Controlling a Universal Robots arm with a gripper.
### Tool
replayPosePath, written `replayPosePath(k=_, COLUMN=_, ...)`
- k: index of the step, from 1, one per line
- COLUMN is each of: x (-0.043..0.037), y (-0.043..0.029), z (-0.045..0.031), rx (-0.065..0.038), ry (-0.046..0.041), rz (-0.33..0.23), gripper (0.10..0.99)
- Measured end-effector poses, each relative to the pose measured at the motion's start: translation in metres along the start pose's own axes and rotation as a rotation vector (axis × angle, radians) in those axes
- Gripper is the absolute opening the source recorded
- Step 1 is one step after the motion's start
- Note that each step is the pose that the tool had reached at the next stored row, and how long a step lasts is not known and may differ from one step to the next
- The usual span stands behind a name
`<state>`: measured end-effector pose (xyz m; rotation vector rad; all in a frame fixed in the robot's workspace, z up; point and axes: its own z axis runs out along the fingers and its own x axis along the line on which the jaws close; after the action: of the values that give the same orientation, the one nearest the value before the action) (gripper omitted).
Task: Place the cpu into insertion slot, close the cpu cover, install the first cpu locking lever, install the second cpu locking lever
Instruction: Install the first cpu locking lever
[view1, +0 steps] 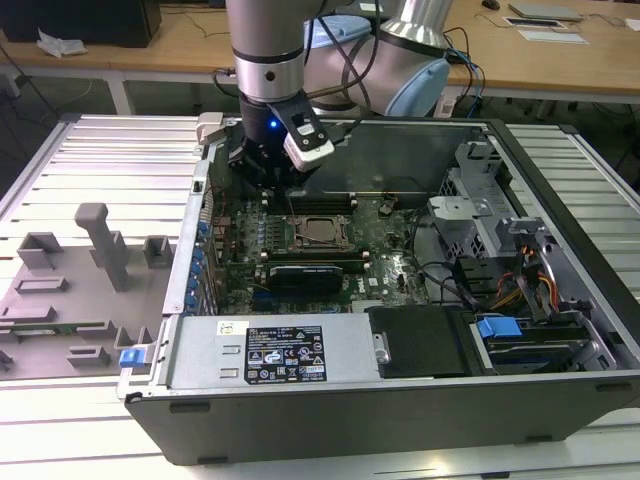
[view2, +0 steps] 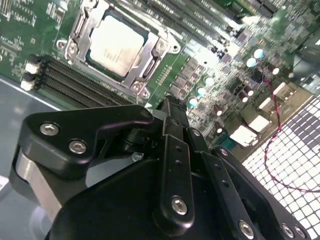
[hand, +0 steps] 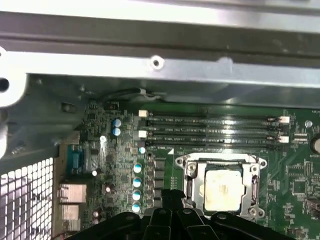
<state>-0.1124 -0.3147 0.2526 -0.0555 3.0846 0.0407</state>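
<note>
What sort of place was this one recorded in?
Probably a robotics lab or workshop: an open desktop computer case lies on a slatted metal table, a robot arm reaches into it, and wooden desks stand behind.

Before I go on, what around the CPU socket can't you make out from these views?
1) Part of the board beneath the gripper: hidden by the arm in the exterior view.
2) Near edge of the cpu cover: covered by the gripper's body in the first wrist view.
</note>
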Motion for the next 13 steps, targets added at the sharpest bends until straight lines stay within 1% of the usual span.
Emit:
replayPosePath(k=1, x=0.0007, y=0.0000, z=0.0000, rx=-0.009, ry=-0.0015, rz=0.000, gripper=0.106)
replayPosePath(k=2, x=0.0015, y=0.0001, z=-0.0001, rx=-0.027, ry=-0.0034, rz=0.002, gripper=0.106)
replayPosePath(k=4, x=0.0025, y=0.0001, z=-0.0001, rx=-0.049, ry=-0.0052, rz=0.003, gripper=0.106)
replayPosePath(k=7, x=0.0039, y=0.0002, z=-0.0001, rx=-0.077, ry=-0.0070, rz=0.004, gripper=0.106)
replayPosePath(k=9, x=0.0053, y=0.0002, z=-0.0001, rx=-0.103, ry=-0.0087, rz=0.006, gripper=0.106)
replayPosePath(k=10, x=0.0056, y=0.0002, z=-0.0001, rx=-0.112, ry=-0.0093, rz=0.006, gripper=0.106)
replayPosePath(k=11, x=0.0064, y=0.0002, z=0.0000, rx=-0.133, ry=-0.0105, rz=0.007, gripper=0.106)
replayPosePath(k=12, x=0.0068, y=0.0003, z=0.0000, rx=-0.149, ry=-0.0115, rz=0.008, gripper=0.106)
replayPosePath(k=13, x=0.0070, y=0.0003, z=0.0000, rx=-0.156, ry=-0.0119, rz=0.009, gripper=0.106)
